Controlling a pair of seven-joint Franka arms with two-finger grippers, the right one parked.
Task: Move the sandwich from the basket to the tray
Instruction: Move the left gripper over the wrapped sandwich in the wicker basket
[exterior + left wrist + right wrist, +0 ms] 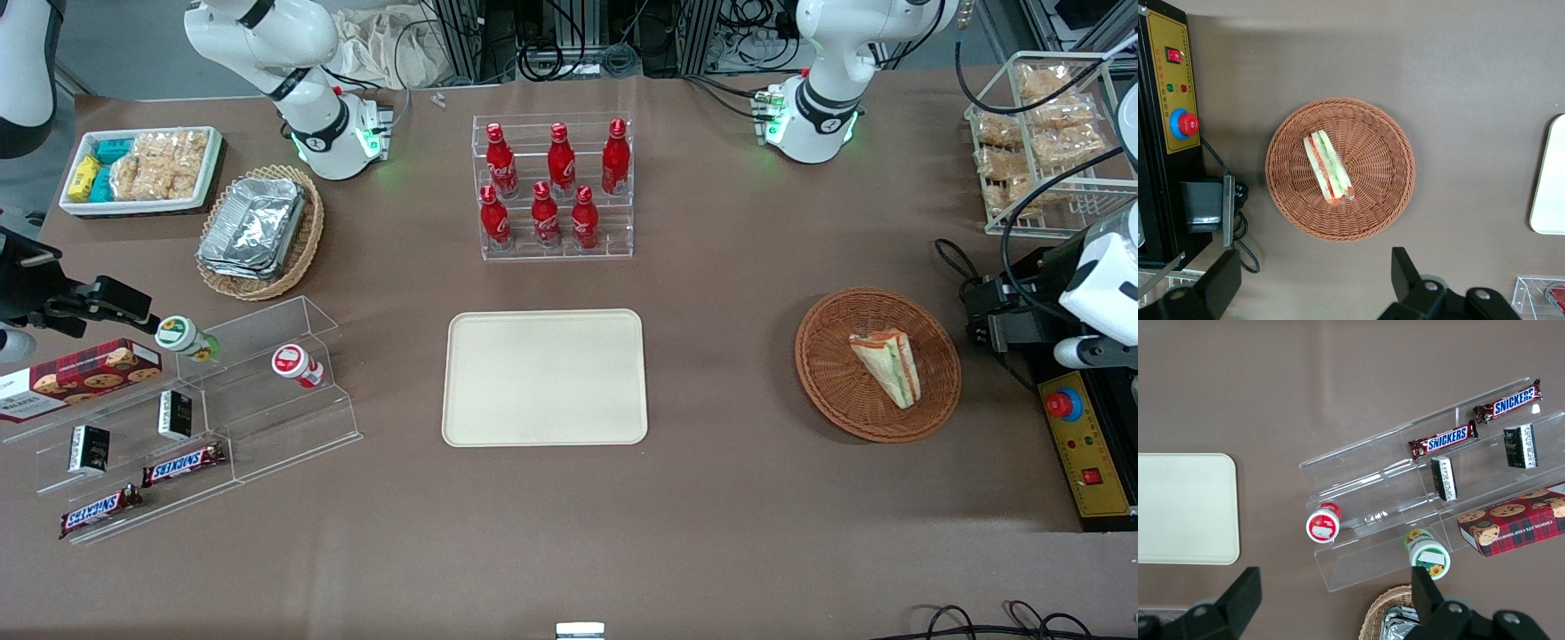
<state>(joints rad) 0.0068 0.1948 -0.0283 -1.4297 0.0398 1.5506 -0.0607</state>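
The sandwich (885, 364), a pale wedge with orange and green stripes, lies in the round reddish-brown wicker basket (811, 356) toward the working arm's end of the table. The left wrist view looks down on the sandwich (1328, 167) in the basket (1381, 150). The cream tray (544, 378) lies flat at the table's middle with nothing on it; its edge shows in the left wrist view (1551, 180). My left gripper (985, 317) hangs high above the table, beside the basket. In its wrist view the gripper (1313, 267) is open and empty.
A black control box (1089, 444) with a red button and cables sits beside the basket at the table's end. A rack of red bottles (556, 187) stands farther from the camera than the tray. A wire rack of snacks (1049, 133) stands near the working arm's base.
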